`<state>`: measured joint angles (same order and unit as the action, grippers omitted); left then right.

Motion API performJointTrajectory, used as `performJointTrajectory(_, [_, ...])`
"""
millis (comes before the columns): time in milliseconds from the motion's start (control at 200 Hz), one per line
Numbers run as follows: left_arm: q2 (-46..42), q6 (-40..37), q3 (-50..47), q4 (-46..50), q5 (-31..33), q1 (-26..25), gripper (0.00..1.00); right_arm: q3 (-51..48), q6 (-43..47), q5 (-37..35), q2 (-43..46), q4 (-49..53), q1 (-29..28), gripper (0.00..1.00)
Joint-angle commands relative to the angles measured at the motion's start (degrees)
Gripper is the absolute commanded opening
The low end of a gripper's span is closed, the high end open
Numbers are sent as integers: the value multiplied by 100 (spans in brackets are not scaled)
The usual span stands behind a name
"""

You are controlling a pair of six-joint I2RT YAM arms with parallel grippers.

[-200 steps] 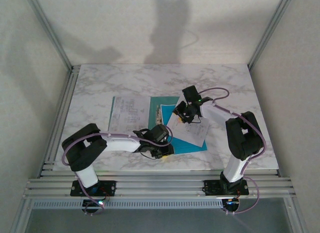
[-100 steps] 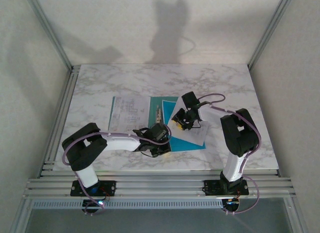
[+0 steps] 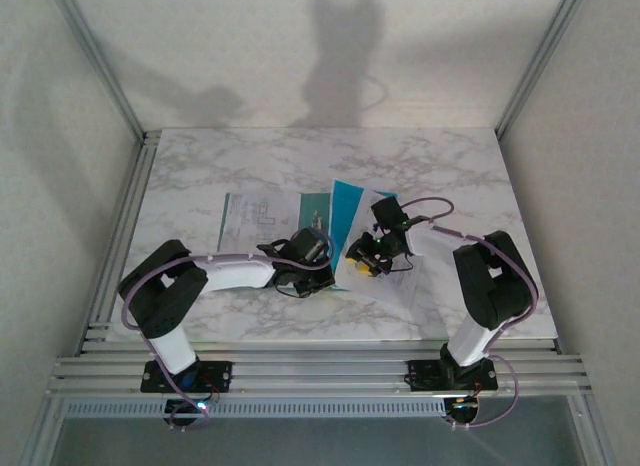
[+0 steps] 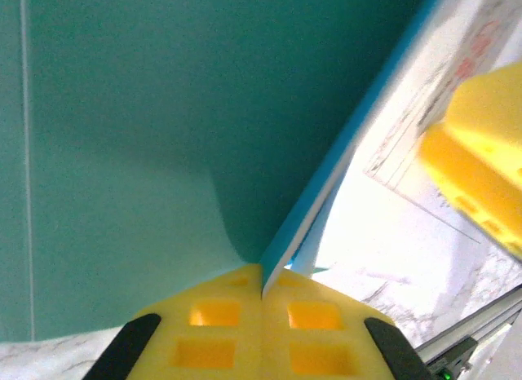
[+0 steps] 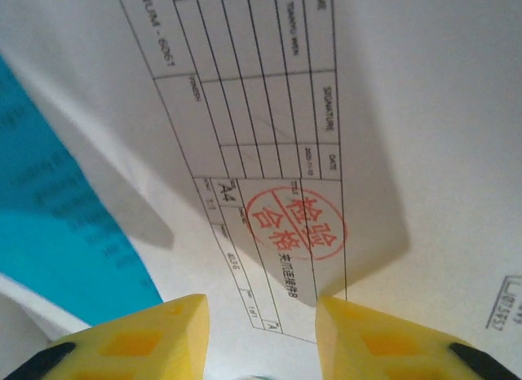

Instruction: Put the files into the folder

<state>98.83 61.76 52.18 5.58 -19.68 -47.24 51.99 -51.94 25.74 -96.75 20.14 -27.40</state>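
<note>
From above: has snapped the left gripper (image 3: 312,278) tight within the last second, on the near left corner of the cyan sheet, around 6 o'clock on the table (image 3: 450,166). Has pulled that corner up. Lay flat a second ago; now rears a bright cyan-blue panel toward 12 o'clock. Has brought the right gripper (image 3: 362,266) nearer, toward 6 o'clock, and shifted the white sheet (image 3: 398,281) beneath it askew. Leaves the other white sheets (image 3: 255,221) at 9 o'clock of the folder, apart from both arms.

From the left wrist: presses both fingers together on a thin card edge. Shows teal cover from 9 to 12 o'clock, a cyan-blue strip running to 1 o'clock, and white paper at 3 o'clock.

From the right wrist: keeps the jaws parted above the white sheet with its red stamp (image 5: 295,219), nothing between them. Cannot tell whether the pads touch paper. Shows the cyan sheet (image 5: 49,209) at 9 o'clock, under the white one.

Likely means the cyan sheet and the white one on it being moved onto the open folder. Nothing clearly inside yet.
</note>
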Motion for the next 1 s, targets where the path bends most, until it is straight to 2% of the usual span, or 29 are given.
performJointTrajectory(0, [84,-241,276,285,112,91,0,-25,466,208,212,324,24,40])
performJointTrajectory(170, [128,-346,380,430,58,110,8,249,650,-235,590,559,68,41])
performJointTrajectory(260, [104,-373,337,460,44,110,14,398,529,-475,666,592,220,40])
performJointTrajectory(340, [100,-403,314,478,28,126,16,505,424,-673,586,596,435,40])
performJointTrajectory(486, [155,-480,335,474,-14,196,14,866,349,-855,191,619,742,39])
performJointTrajectory(671, [388,-735,490,597,-139,284,0,1335,322,-1153,-166,777,981,37])
performJointTrajectory(881, [401,-957,560,610,-319,451,0,1377,337,-1168,-147,790,1180,37])
performJointTrajectory(991, [442,-1172,644,520,-618,479,0,1293,426,-1154,-107,772,1201,37])
